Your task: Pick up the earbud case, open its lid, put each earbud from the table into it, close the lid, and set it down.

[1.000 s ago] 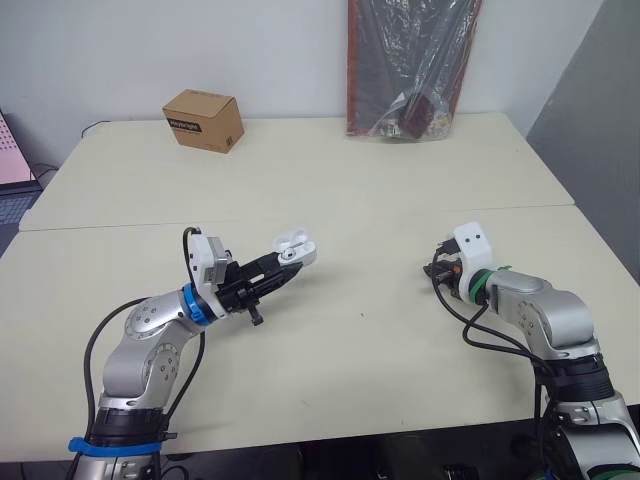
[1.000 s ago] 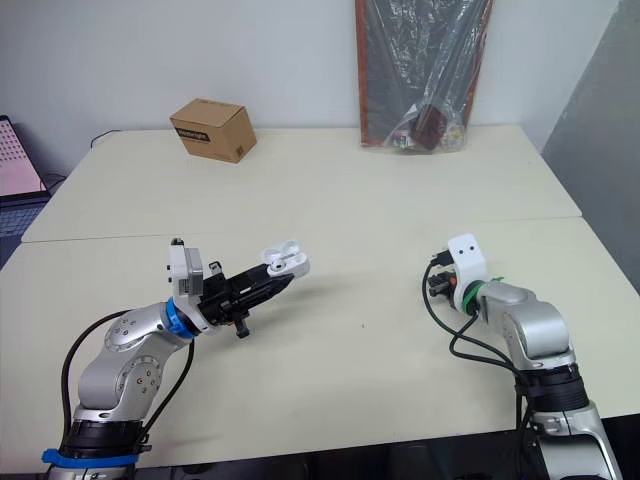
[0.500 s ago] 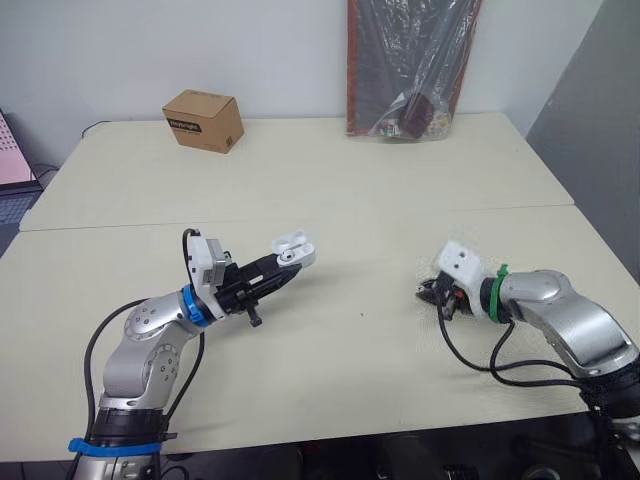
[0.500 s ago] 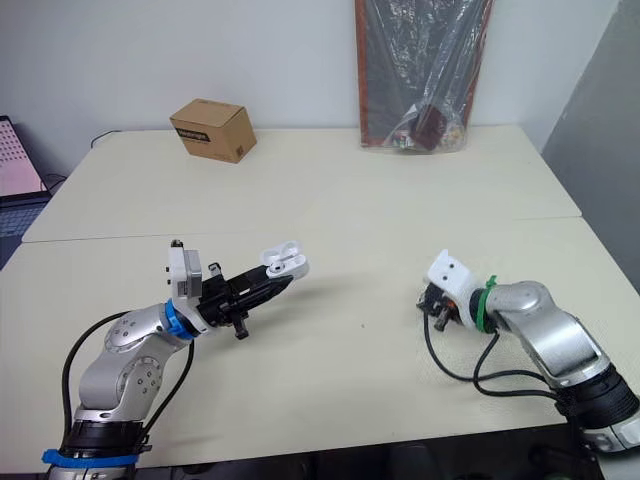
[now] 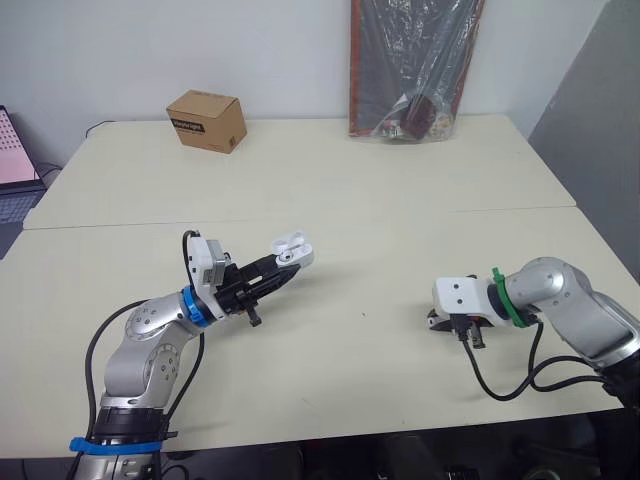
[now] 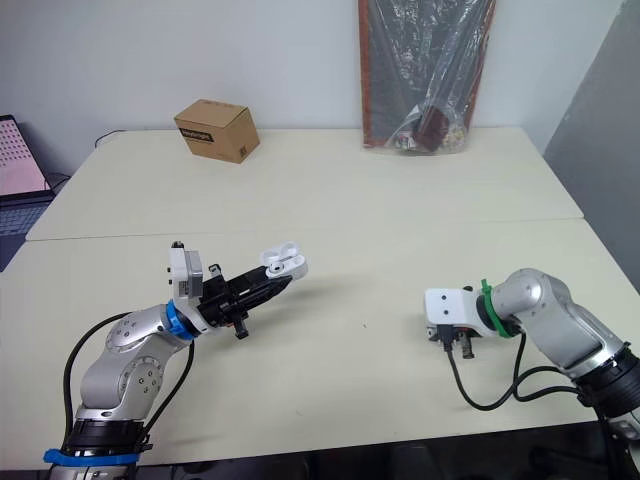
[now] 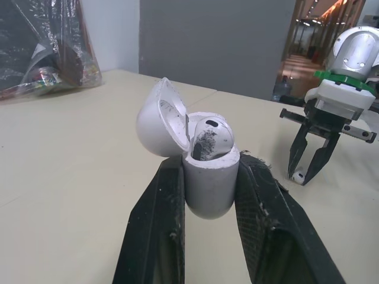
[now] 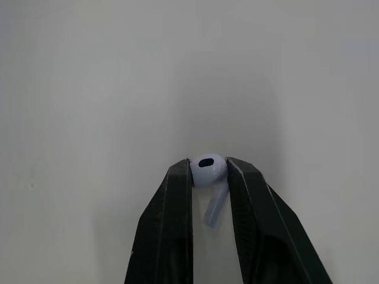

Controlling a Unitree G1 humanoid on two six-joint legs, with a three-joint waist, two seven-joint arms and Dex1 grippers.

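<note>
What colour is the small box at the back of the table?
The box is brown cardboard with a dark label, clearest in the right eye view.

— Status of the right pincer (image 8: 208,166)?
— Closed on the earbud (image 8: 207,171). Both black fingers (image 8: 176,204) press the white head, one on each side. The stem hangs in the gap between them, angled back toward the wrist.
— Surroundings?
— Pale table (image 8: 89,89) beyond. Whether the earbud touches the table cannot be determined.
</note>
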